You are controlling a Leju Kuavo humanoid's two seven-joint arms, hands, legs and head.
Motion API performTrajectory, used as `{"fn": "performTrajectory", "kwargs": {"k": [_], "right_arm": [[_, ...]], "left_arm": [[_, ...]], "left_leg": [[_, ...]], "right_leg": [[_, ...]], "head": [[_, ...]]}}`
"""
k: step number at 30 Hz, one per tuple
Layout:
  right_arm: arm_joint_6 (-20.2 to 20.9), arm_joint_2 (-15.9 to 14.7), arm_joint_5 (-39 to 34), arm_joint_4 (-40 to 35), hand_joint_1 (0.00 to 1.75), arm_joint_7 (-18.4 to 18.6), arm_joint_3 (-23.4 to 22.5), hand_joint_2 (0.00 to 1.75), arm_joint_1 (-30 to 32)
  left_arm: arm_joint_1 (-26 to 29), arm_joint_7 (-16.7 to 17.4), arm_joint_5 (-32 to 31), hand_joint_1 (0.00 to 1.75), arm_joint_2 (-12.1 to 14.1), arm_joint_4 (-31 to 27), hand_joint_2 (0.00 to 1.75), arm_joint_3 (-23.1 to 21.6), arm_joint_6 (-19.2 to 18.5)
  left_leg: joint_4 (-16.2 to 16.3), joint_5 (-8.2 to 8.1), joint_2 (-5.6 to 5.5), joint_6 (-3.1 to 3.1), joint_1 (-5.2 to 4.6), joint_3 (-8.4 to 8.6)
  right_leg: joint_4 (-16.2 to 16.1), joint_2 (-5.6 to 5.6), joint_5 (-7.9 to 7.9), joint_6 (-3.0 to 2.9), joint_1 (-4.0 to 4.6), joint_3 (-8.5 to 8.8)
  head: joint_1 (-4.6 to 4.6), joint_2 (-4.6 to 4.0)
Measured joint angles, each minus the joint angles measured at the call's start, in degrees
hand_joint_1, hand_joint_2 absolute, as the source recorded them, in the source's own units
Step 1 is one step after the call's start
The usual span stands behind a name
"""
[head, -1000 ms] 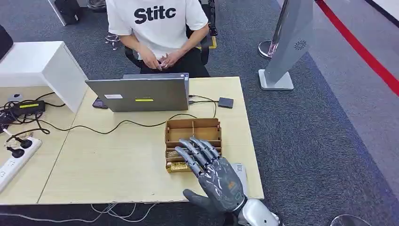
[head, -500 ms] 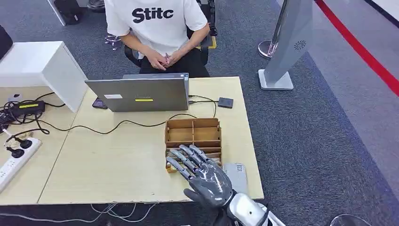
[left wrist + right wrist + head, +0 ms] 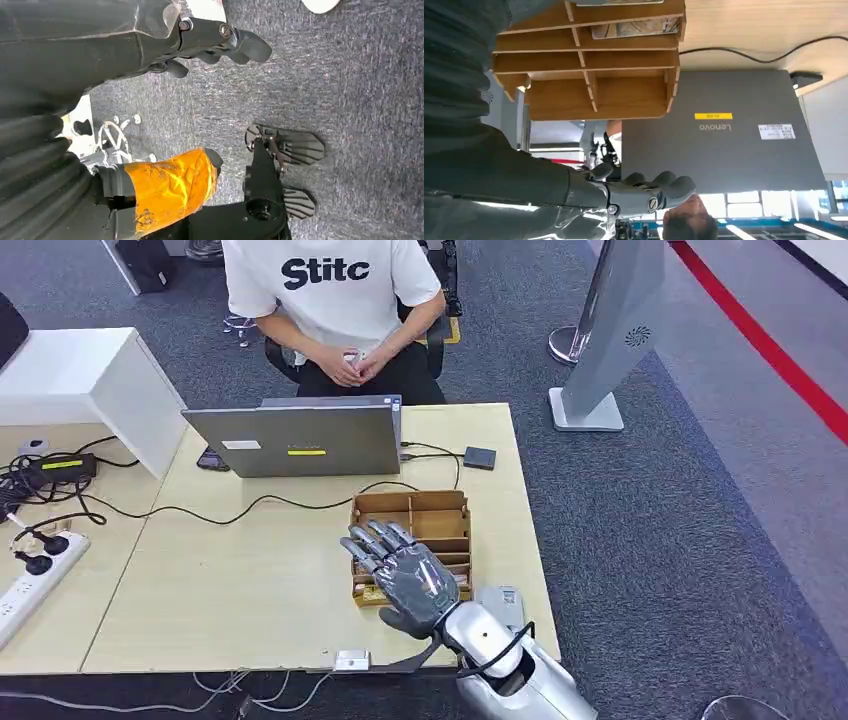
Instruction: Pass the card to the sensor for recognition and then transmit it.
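A brown divided card box (image 3: 410, 517) stands on the table near its right edge. Cards (image 3: 372, 592) lie in its nearest slots, and one card (image 3: 634, 27) shows in the right wrist view. My right hand (image 3: 402, 575) hovers over the box's near left corner, fingers spread and nothing in it; its fingers (image 3: 651, 192) reach out in front of the laptop lid in the wrist view. A small black sensor box (image 3: 479, 457) lies by the laptop. My left hand (image 3: 165, 185) hangs over the carpet and holds nothing.
A grey laptop (image 3: 300, 440) stands behind the box, cables running left to a power strip (image 3: 30, 580). A person in a white shirt (image 3: 330, 290) sits behind the table. A grey device (image 3: 505, 605) lies by my right wrist. A white stand (image 3: 610, 330) rises at the right.
My right hand has moved left and further over the box's near left corner, and more of the forearm is in view. The person's hands have shifted slightly.
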Motion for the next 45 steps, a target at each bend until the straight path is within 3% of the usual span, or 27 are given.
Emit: {"fn": "performTrajectory", "kwargs": {"k": [12, 45], "right_arm": [[3.13, 1.77, -3.24, 3.37, 0.00, -1.81, -2.71, 1.75, 0.32], [1.97, 2.14, -0.57, 3.70, 0.00, -1.03, -3.91, 1.75, 1.44]], "left_arm": [[-0.16, 0.11, 0.33, 0.00, -0.48, 0.00, 1.75, -0.11, 0.48], [-0.23, 0.61, 0.35, 0.00, -0.48, 0.00, 1.75, -0.55, 0.57]], "left_leg": [[0.00, 0.00, -0.01, 0.00, 0.00, -0.03], [0.00, 0.00, 0.00, 0.00, 0.00, -0.04]], "right_leg": [[0.00, -0.01, 0.00, 0.00, 0.00, -0.03], [0.00, 0.00, 0.00, 0.00, 0.00, -0.06]], "head": [[0.00, 0.00], [0.00, 0.00]]}}
